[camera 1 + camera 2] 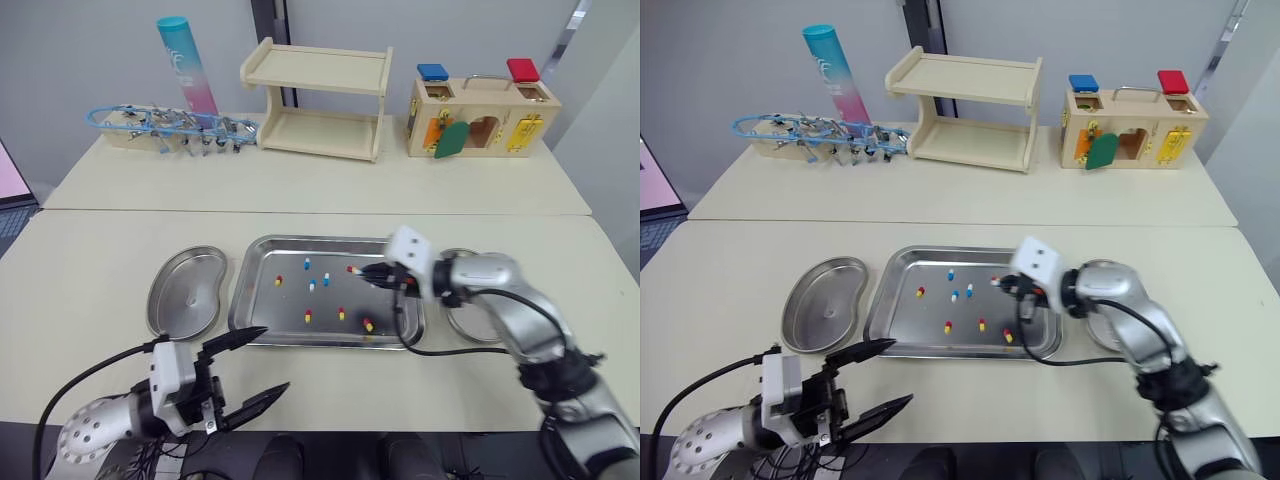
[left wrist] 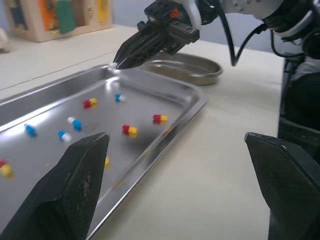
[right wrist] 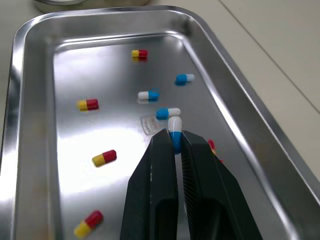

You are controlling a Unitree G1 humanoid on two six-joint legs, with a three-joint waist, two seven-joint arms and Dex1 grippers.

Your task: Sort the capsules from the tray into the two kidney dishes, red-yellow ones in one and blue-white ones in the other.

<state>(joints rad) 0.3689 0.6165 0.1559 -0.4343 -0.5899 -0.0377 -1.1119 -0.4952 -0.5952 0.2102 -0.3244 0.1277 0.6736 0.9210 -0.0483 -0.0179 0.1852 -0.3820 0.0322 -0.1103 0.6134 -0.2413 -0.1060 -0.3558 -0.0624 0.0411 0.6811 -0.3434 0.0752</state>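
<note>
**Blue-white capsule pinched above the right end of the tray**

We see one small blue-white capsule (image 3: 174, 131) clamped between the two black fingers of the right gripper (image 3: 173, 139). Its blue half sits between the fingertips and its white half sticks out beyond them. The white end is up in the air, well above the loose capsules on the tray floor. The held capsule is clear of the metal.

In the left eye view this grip sits right of centre, above the rectangular stainless-steel tray (image 1: 238, 300) near its right wall. A red-yellow capsule (image 1: 350, 268) shows close to the fingertips. Further loose blue-white capsules (image 1: 312, 284) lie in the tray's middle. More red-yellow capsules (image 1: 341, 313) lie toward its near rim, and one (image 1: 279, 280) lies toward its left side.

Just left of the tray lies the left kidney-shaped steel dish (image 1: 185, 290), with nothing in it. The right kidney-shaped steel dish (image 2: 200, 70) lies just right of the tray, partly hidden behind the right arm.

The left gripper (image 1: 277, 358) hangs in the lower left of the frame, near the tray's near left corner. Its fingers are spread wide and hold nothing.

Across the top of the frame on the beige table (image 1: 100, 270) stand four things:
- a blue wire rack of clips (image 1: 165, 125);
- a teal-and-pink tube (image 1: 185, 65);
- a pale wooden two-tier shelf (image 1: 315, 100);
- a wooden latch box (image 1: 480, 115).
</note>
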